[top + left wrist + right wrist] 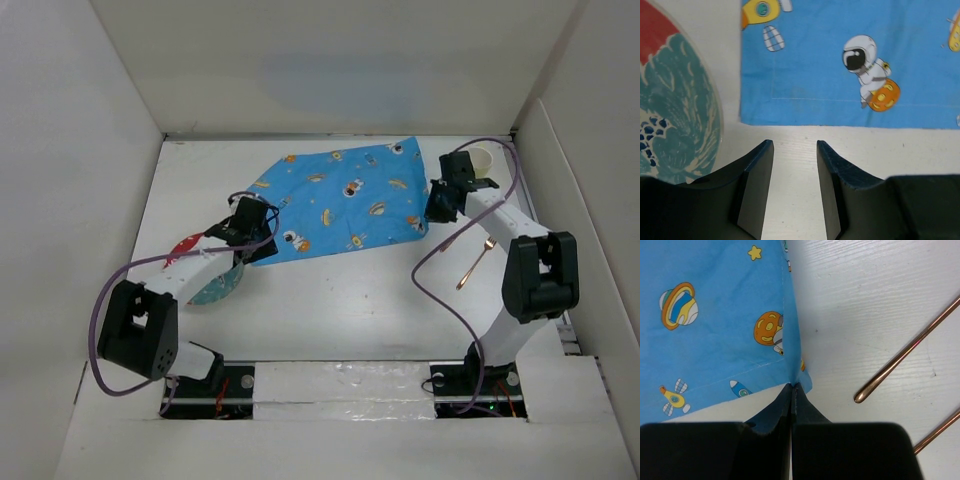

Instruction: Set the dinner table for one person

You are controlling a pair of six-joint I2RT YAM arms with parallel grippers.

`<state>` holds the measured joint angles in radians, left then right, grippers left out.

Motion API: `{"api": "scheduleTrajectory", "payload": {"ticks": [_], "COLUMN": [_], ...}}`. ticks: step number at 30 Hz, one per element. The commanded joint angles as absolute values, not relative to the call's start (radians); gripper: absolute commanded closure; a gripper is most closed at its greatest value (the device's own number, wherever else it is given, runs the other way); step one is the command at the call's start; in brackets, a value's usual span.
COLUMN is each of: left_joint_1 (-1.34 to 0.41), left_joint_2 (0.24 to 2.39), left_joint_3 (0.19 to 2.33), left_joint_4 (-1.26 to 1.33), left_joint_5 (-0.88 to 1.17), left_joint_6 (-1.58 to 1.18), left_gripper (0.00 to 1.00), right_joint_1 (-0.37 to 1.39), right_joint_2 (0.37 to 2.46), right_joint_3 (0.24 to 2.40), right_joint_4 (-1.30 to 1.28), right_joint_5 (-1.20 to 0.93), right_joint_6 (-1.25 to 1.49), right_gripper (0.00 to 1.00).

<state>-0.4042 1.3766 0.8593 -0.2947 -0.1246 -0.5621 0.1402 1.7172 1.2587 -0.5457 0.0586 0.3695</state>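
Observation:
The white dinner table (340, 310) carries a blue cartoon-printed placemat (340, 200) lying askew in the middle. My right gripper (437, 212) is shut on the placemat's right corner (799, 376), which is pinched up between the closed jaws of that gripper (792, 386). My left gripper (258, 250) hangs open just short of the placemat's near-left edge (840, 112); only bare table shows between the fingertips of the left gripper (794, 145). A red-and-teal plate (215, 285) lies beside it, also seen as the plate (675, 110) in the left wrist view.
Two copper-coloured utensils, one a fork (478, 262), lie on the table right of the placemat, their handles (900, 357) close to my right gripper. A pale cup (485, 160) stands at the back right. White walls enclose the table on three sides.

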Motion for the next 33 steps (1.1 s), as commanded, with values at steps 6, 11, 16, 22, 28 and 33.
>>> {"api": "scheduleTrajectory", "payload": {"ticks": [6, 11, 16, 22, 28, 33], "left_joint_1": [-0.396, -0.396, -0.396, -0.396, -0.396, -0.396], "left_joint_2": [1.462, 1.545, 1.606, 1.682, 1.747, 1.81], "left_joint_3": [0.85, 0.861, 0.884, 0.896, 0.971, 1.045], "left_joint_4": [-0.296, -0.284, -0.305, -0.327, -0.342, -0.374], "left_joint_5": [-0.213, -0.241, -0.301, -0.365, -0.382, -0.377], "left_joint_6": [-0.875, -0.956, -0.971, -0.938, -0.874, -0.793], "left_gripper": [0.62, 0.56, 0.53, 0.51, 0.68, 0.91], "right_joint_1": [0.182, 0.213, 0.222, 0.164, 0.123, 0.083], "right_joint_2": [1.615, 1.594, 1.574, 1.519, 1.499, 1.45], "right_joint_3": [1.22, 1.203, 1.186, 1.161, 1.164, 1.137], "right_joint_4": [-0.505, -0.495, -0.491, -0.491, -0.494, -0.491], "right_joint_5": [0.008, -0.026, -0.034, -0.054, -0.071, -0.08], "right_joint_6": [0.365, 0.365, 0.364, 0.364, 0.365, 0.365], "right_gripper": [1.0, 1.0, 1.0, 1.0, 1.0, 1.0]}}
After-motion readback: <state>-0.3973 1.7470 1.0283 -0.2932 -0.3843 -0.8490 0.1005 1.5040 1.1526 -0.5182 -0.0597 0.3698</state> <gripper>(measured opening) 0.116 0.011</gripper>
